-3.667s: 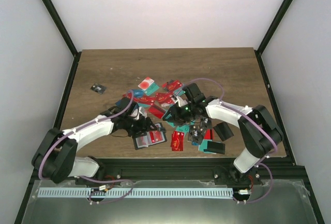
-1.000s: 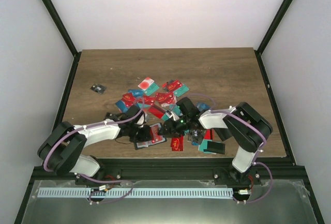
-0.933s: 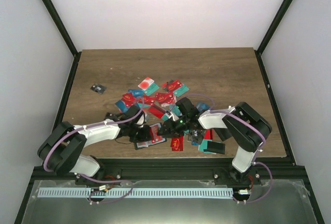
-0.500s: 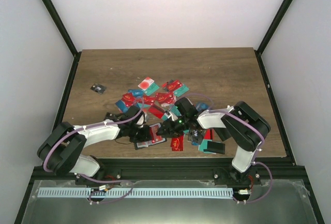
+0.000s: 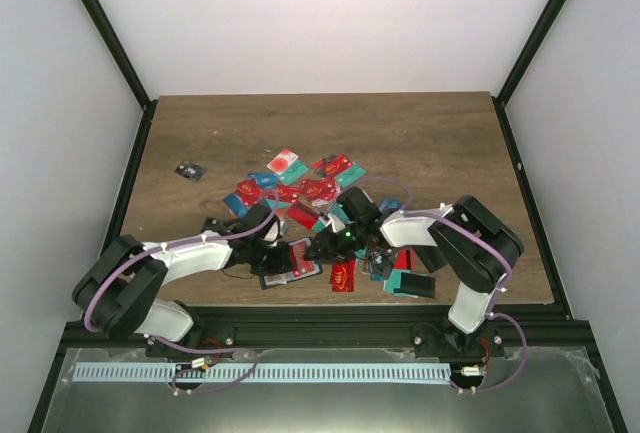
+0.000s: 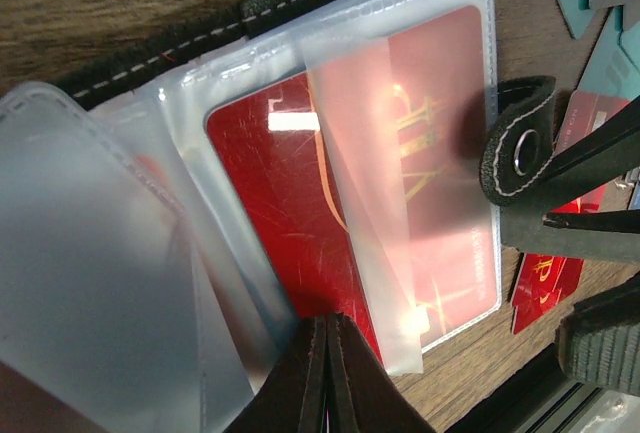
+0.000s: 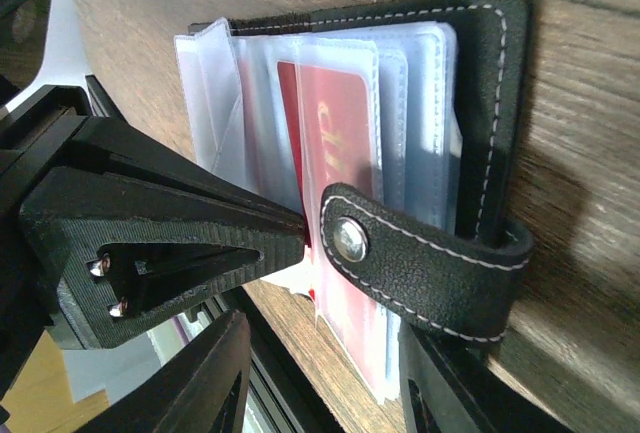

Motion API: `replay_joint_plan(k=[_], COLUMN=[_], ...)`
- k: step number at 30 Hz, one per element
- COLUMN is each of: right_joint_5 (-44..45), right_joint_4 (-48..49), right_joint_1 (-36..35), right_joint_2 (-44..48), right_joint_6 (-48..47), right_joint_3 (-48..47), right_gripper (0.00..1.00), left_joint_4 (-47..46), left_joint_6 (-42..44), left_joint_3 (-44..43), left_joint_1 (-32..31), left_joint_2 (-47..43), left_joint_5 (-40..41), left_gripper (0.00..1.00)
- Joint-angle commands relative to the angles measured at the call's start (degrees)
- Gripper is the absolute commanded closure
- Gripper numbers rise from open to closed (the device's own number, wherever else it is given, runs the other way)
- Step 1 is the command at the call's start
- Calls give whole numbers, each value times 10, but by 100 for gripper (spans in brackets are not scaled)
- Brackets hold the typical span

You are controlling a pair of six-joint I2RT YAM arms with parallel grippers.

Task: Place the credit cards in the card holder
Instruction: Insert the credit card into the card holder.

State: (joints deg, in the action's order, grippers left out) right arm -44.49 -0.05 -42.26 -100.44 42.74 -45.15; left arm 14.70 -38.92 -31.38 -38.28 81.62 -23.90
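Observed at the near edge of the table (image 5: 430, 133): the card holder (image 5: 292, 265) lies opened flat between the two grippers, black cover down and clear sleeves fanned upward.

One red card (image 6: 290, 203) sits inside a sleeve, its lower end showing past the sleeve's edge. The rest of the credit cards (image 5: 300, 189) lie scattered just beyond and to the right of the holder.

The left gripper (image 6: 325, 373) has its jaws fully closed, tips bearing down on the sleeves near the spine. In my judgement this pins the holder open and stops it sliding. Whether a sleeve leaf is nipped between the tips cannot be told.

The right gripper (image 7: 325, 383) has its jaws partly apart, one finger on either side of the holder's near edge, with nothing visibly clamped between them. The clasp tab (image 7: 420, 258) curls loose just above them. The placing suggests it is seating the red card or is about to release it.

Pose: both arms reach low and inward from their bases, forearms nearly level with the table, wrists angled toward each other so the fingertips meet over the holder
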Motion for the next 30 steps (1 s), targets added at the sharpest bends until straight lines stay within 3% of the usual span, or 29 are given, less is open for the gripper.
replay_joint_plan(k=[1, 19, 30], right_joint_5=[-5, -38, -30], right_joint_4=[0, 4, -22], right_joint_1=[-7, -25, -25], right_joint_2=[-6, -20, -33], right_joint_6=[-11, -30, -40], right_joint_3=[-18, -51, -70], right_gripper=[57, 56, 57], left_joint_4=[24, 35, 104], left_joint_6=[8, 8, -8], left_joint_3=[19, 6, -42], left_joint_1=[-4, -4, -4], left_joint_2=[27, 24, -63], left_joint_5=[21, 22, 36], left_gripper=[96, 96, 96])
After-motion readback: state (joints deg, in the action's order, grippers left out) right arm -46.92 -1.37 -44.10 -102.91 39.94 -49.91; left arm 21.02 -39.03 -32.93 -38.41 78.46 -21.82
